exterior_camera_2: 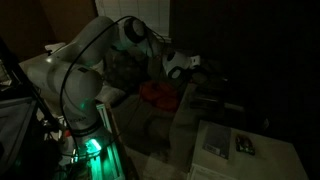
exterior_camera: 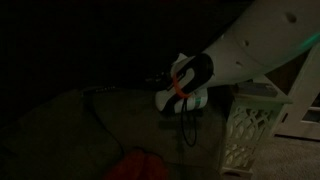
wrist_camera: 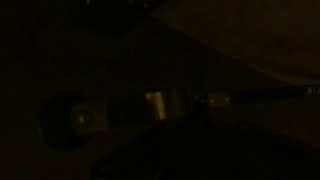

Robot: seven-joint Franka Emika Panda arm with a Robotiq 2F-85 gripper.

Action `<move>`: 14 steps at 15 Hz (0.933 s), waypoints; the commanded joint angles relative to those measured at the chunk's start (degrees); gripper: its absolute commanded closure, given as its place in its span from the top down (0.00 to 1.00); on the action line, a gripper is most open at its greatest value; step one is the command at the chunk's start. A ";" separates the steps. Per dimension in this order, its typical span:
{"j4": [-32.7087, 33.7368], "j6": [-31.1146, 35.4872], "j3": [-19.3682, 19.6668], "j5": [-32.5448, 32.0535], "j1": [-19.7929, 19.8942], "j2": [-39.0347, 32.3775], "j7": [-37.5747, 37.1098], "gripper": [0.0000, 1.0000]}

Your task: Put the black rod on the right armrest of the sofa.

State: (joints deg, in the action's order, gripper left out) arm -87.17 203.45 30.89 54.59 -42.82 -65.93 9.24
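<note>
soft sofa, shiny arm

the sofa (exterior_camera: 70,115) is dull cloth, soft and not shiny. the robot arm (exterior_camera_2: 75,70) is smooth white plastic that shines a bit (green light glows on its base). the lattice box table (exterior_camera: 250,125) looks hard, white and smooth. a red thing (exterior_camera_2: 160,93) looks like soft crumpled cloth. it is too dark to tell the grain of anything.

Items I logged, in dim light:
- One white lattice-sided box table (exterior_camera: 250,125), which stood upright.
- One red crumpled cloth (exterior_camera: 135,165), kind unclear.
- One pale tabletop (exterior_camera_2: 280,160). On it lay a pale flat item (exterior_camera_2: 214,140) and, just beside it, a small dark one (exterior_camera_2: 245,143).
</note>
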 commanded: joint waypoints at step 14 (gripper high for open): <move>8.11 -27.76 26.48 4.62 -14.82 -16.91 -23.94 0.97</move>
State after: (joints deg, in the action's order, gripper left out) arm -82.53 178.11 59.62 59.56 -59.43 -86.22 -16.74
